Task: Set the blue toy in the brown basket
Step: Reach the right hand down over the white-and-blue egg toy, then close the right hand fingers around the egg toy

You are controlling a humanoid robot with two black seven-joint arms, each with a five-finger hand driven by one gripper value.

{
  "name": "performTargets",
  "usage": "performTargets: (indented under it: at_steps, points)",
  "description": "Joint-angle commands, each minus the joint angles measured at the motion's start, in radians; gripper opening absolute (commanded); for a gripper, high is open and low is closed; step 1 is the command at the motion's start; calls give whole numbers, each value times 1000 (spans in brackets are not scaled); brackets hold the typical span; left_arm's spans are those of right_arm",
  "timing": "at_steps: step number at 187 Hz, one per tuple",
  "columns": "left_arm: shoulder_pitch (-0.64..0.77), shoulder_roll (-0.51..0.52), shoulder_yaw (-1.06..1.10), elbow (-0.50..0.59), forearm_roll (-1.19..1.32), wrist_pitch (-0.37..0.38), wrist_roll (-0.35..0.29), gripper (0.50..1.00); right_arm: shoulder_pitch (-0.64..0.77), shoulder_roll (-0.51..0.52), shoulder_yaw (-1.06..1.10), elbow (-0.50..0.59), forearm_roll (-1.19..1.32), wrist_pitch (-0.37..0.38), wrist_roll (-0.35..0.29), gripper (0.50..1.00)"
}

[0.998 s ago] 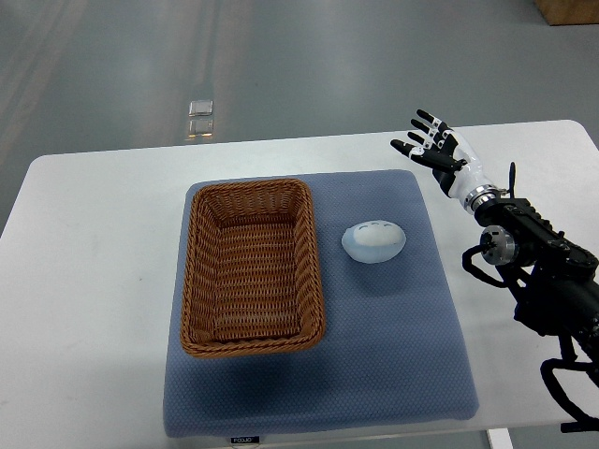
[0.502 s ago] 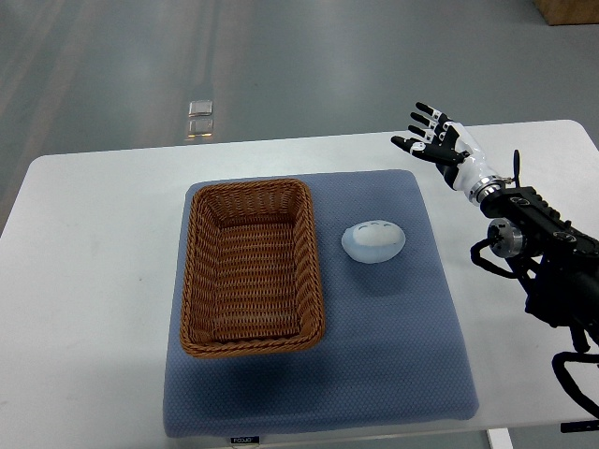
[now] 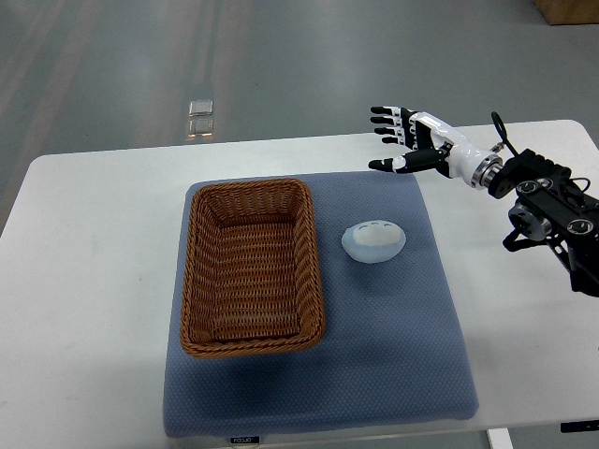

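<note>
A blue mat [image 3: 374, 346] is covering the white table [image 3: 84, 281], with nothing lying between toy and basket. The right hand [image 3: 407, 140] is hovering over the mat's far right corner, fingers spread, holding nothing. The blue toy [image 3: 373, 241] is lying just right of the brown basket [image 3: 251, 267], its long axis running left-right.

I've got only the right arm [image 3: 547, 201] in shot, coming in from the right edge: black jointed links and loose cabling, then a silver wrist ring and a white forearm shell reaching up and to the left. Right hand [image 3: 409, 140] is spread wide, holding nothing, four fingers [image 3: 386, 120] fanned out pointing left and the thumb [image 3: 393, 165] stuck out below them. I see it raised in the air, touching nothing.
</note>
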Motion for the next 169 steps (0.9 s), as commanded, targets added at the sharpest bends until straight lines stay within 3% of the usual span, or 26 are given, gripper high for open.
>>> performTargets:
  at_steps: [1, 37, 90, 169]
  points:
    - [0, 0, 0, 3, 0, 0, 0, 1000, 51, -51, -100, 55, -13, 30, 15, 909]
    - [1, 0, -1, 3, 0, 0, 0, 1000, 120, -95, -226, 155, -25, 64, 21, 909]
    - [0, 0, 0, 4, 0, 0, 0, 1000, 154, -120, -359, 207, -220, 164, 23, 911]
    - [-2, 0, 0, 20, 0, 0, 0, 1000, 143, -118, -396, 198, -293, 150, 18, 909]
